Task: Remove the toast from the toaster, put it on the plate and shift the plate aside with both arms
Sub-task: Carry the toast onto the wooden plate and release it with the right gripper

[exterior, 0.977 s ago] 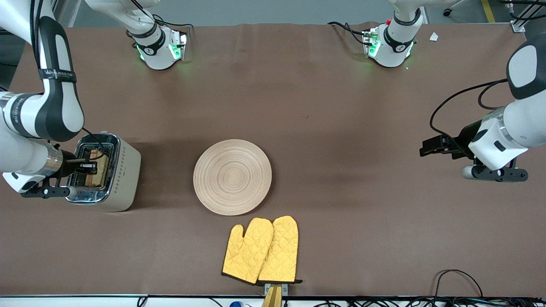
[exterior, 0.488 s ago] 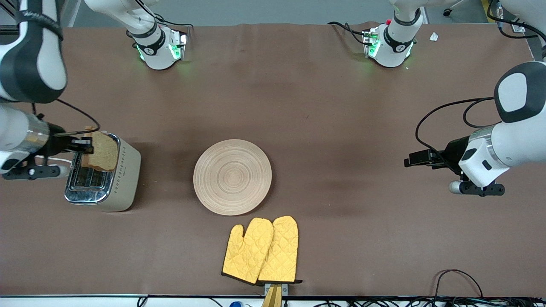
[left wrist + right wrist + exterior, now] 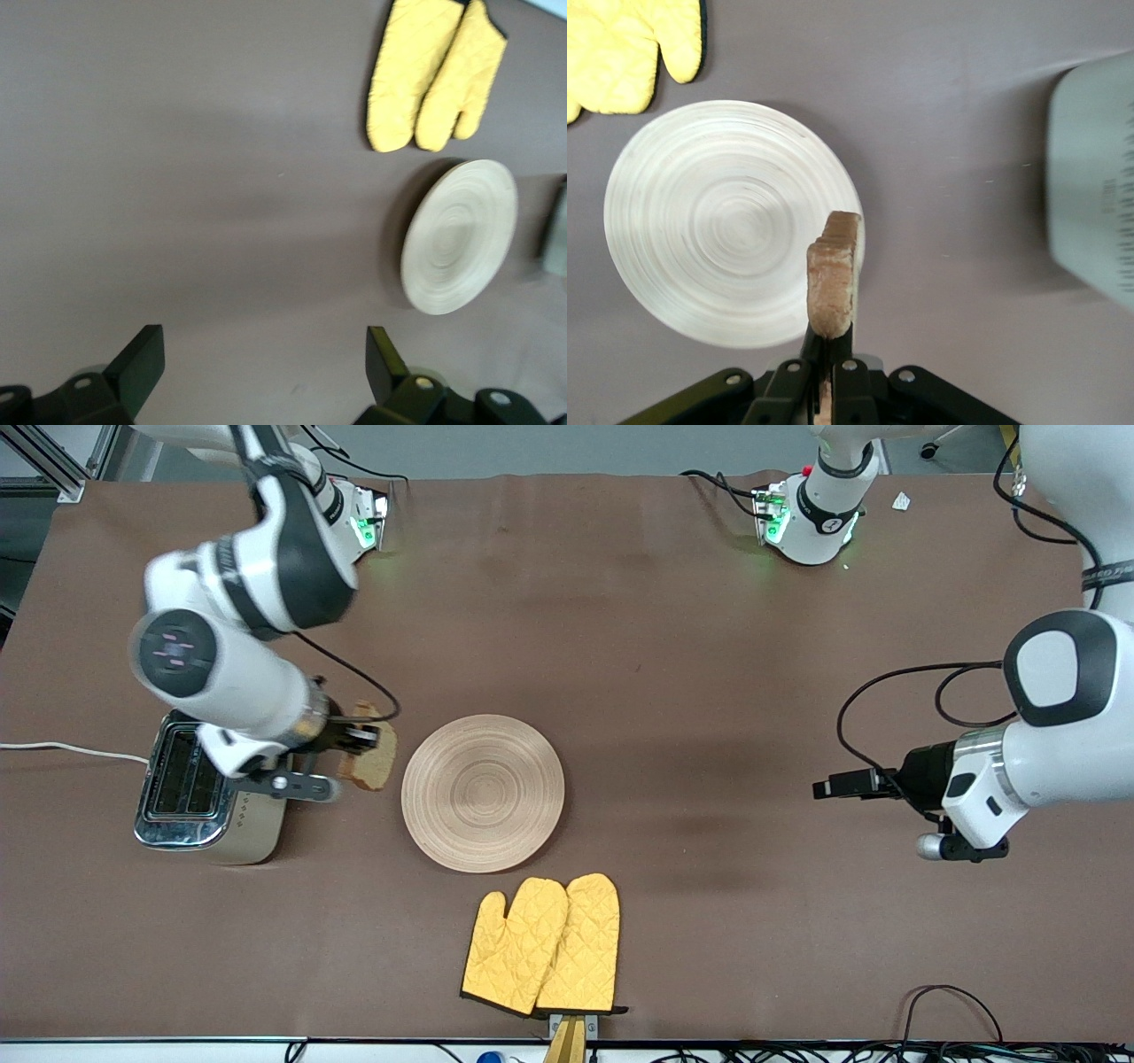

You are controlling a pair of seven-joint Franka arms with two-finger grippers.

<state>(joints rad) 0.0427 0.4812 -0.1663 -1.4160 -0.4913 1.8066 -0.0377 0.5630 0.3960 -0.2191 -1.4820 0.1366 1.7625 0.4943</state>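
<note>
My right gripper (image 3: 359,737) is shut on the toast (image 3: 375,759), a speckled brown slice held on edge in the air between the toaster and the plate. In the right wrist view the toast (image 3: 832,273) stands up from the gripper (image 3: 831,352) by the plate's rim. The plate (image 3: 483,792) is round, pale beige and ringed, and lies bare at mid table; it shows too in the right wrist view (image 3: 709,221) and the left wrist view (image 3: 458,235). My left gripper (image 3: 837,786) is open and empty over bare cloth toward the left arm's end; its fingers (image 3: 143,356) stand wide apart.
A silver toaster (image 3: 208,802) stands toward the right arm's end, its slots empty, its white cord running off the table's edge. A pair of yellow oven mitts (image 3: 545,945) lies nearer the front camera than the plate. Brown cloth covers the table.
My right gripper lifted the toast out of the toaster and carried it toward the plate. My left gripper moved a little toward the plate and nearer the front camera.
</note>
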